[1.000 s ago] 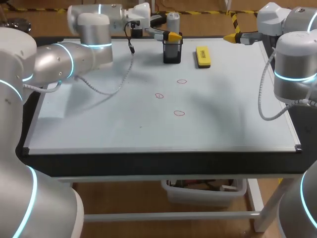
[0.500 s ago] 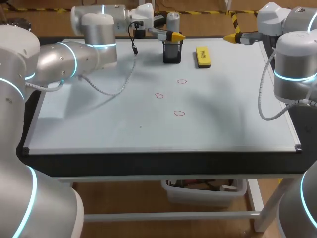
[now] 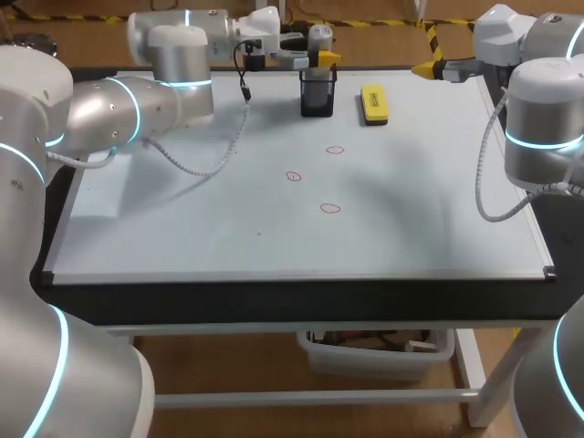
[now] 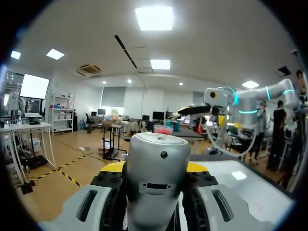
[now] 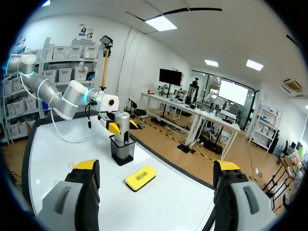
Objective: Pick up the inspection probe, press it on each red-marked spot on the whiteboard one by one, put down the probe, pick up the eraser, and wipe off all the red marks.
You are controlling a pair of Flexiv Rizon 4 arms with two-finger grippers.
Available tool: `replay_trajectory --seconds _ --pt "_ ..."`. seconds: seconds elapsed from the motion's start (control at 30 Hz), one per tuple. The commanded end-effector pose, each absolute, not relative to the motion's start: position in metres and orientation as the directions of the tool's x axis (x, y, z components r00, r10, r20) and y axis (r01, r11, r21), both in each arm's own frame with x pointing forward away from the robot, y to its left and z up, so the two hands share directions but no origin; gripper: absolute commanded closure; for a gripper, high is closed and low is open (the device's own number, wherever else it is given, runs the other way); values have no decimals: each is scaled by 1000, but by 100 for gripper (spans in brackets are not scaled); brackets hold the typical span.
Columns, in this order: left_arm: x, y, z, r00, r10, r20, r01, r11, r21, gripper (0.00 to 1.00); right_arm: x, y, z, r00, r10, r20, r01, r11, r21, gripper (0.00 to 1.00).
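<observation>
The silver probe is seen standing upright in a black cup at the far edge of the whiteboard, a little right of the middle. It is pinched by the left claw, whose yellow-tipped fingers are pressed against its two sides just above the cup's rim. In the left wrist view the probe's rounded top is shown filling the gap between the dark finger pads, which lie against it on both sides. The left arm is stretched in from the left along the far side of the worktop, on which the whiteboard is laid flat. The yellow eraser is placed on the board just to the right of the cup, apart from it, with its long side running from far to near. Three small red marks are drawn nearer the middle of the board, on the near side of the cup and the eraser: one farthest, one to its left and nearer, and one nearest of all. The right claw is held at the far right corner of the board, well apart from the eraser, with its fingers spread wide
</observation>
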State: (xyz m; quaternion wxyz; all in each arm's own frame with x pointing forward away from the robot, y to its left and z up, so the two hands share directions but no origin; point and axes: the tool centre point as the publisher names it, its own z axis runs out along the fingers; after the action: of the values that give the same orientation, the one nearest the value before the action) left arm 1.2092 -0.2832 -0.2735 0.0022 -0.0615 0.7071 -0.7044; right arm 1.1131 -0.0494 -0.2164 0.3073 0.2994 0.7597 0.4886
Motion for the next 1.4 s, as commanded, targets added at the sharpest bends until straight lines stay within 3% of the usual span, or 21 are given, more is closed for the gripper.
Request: replay_trajectory --seconds 0.03,1.4 --pt "1220 -283 -279 -997 -17 77 -77 -2 -997 100 1113 -50 -216 -632 755 -174 156 344 926 0" --pt "1198 -264 -162 -998 17 -59 58 -25 -998 100 1113 -50 -216 -632 755 -174 156 344 926 0"
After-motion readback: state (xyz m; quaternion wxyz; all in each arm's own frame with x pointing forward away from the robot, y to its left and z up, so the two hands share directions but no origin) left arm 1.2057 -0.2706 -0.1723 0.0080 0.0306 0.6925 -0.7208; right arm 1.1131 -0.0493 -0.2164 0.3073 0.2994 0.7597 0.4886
